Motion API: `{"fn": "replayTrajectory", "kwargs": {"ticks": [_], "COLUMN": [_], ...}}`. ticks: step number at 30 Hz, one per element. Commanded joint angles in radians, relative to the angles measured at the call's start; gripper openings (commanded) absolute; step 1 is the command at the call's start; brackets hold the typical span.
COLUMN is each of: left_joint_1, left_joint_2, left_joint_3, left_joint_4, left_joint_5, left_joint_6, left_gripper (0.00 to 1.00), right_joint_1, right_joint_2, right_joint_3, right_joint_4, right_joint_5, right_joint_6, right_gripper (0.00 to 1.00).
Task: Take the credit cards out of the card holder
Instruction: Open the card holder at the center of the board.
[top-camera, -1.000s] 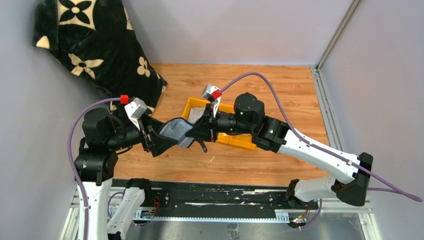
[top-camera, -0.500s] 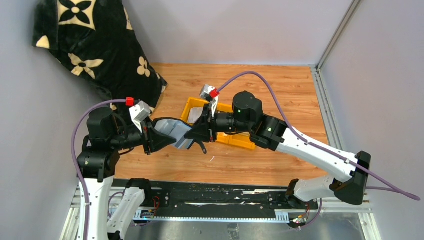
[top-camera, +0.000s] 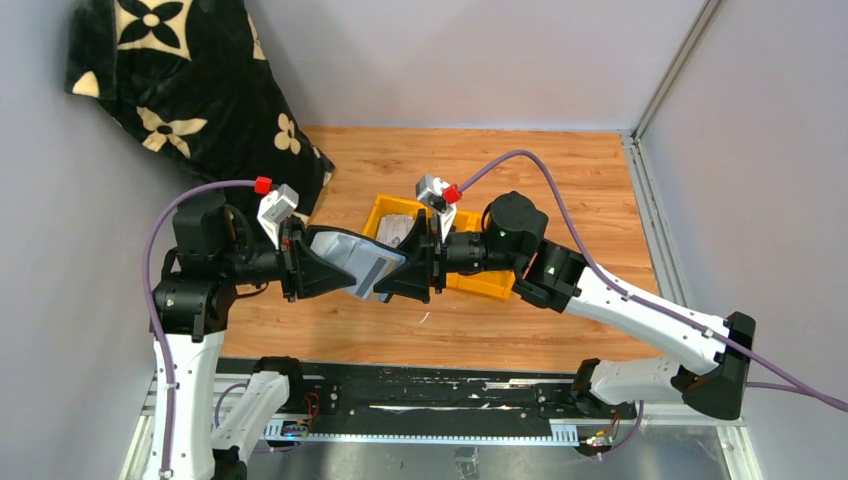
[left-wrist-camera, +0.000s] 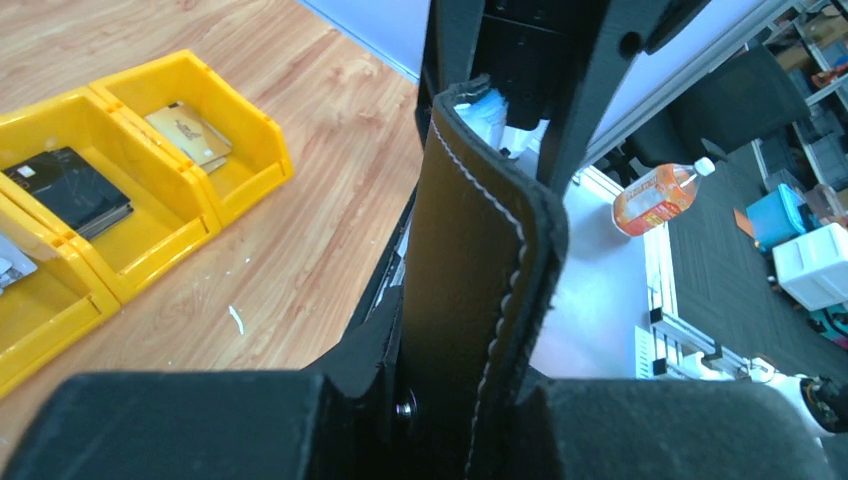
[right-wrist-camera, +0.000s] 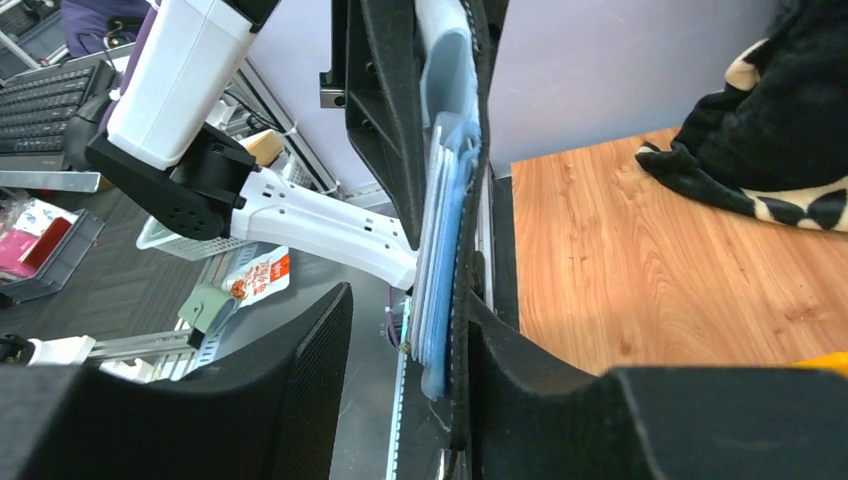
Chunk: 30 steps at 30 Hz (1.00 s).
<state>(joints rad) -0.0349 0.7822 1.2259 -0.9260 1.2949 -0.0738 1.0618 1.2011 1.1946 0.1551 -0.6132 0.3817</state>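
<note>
Card holder (top-camera: 345, 250) aloft beside yellow tray (top-camera: 485, 288), left gripper (top-camera: 338, 272) clenched on black edge; right gripper (top-camera: 392, 282) jaws parted astride pocket side. Leather soft, flexes; credit cards (left-wrist-camera: 68, 188) likely thin, stiff, slick: pinch exposed edge, brace holder.

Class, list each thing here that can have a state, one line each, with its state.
Holder, open, held in the air.
Left tool, shut on the holder.
Right tool, open, holder's edge between its jaws.
Tray, holds cards.
Black card, flat in the middle compartment.
Tan card, flat in the end compartment.
</note>
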Motion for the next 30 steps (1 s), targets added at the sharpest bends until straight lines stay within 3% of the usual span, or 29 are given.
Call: {"fn": "replayTrajectory", "kwargs": {"ticks": [1, 6, 14, 30], "left_joint_1": [0.001, 0.001, 0.001, 0.001], "left_joint_2": [-0.022, -0.03, -0.031, -0.063], "left_joint_3": [0.045, 0.051, 0.064, 0.064], "left_joint_4": [0.013, 0.013, 0.01, 0.013], "left_joint_5": [0.038, 0.073, 0.081, 0.083], "left_joint_6": [-0.059, -0.076, -0.087, -0.088], "left_gripper": [0.14, 0.13, 0.09, 0.07], "right_joint_1": [0.013, 0.013, 0.012, 0.01], "right_joint_2": [-0.015, -0.046, -0.075, -0.024], "right_joint_3": [-0.021, -0.056, -0.067, -0.025], "right_joint_4": [0.055, 0.084, 0.071, 0.021], "right_joint_5": [-0.051, -0.045, -0.148, -0.027], "right_joint_6": [0.019, 0.0, -0.027, -0.004], "right_gripper": [0.41, 0.3, 0.35, 0.15]}}
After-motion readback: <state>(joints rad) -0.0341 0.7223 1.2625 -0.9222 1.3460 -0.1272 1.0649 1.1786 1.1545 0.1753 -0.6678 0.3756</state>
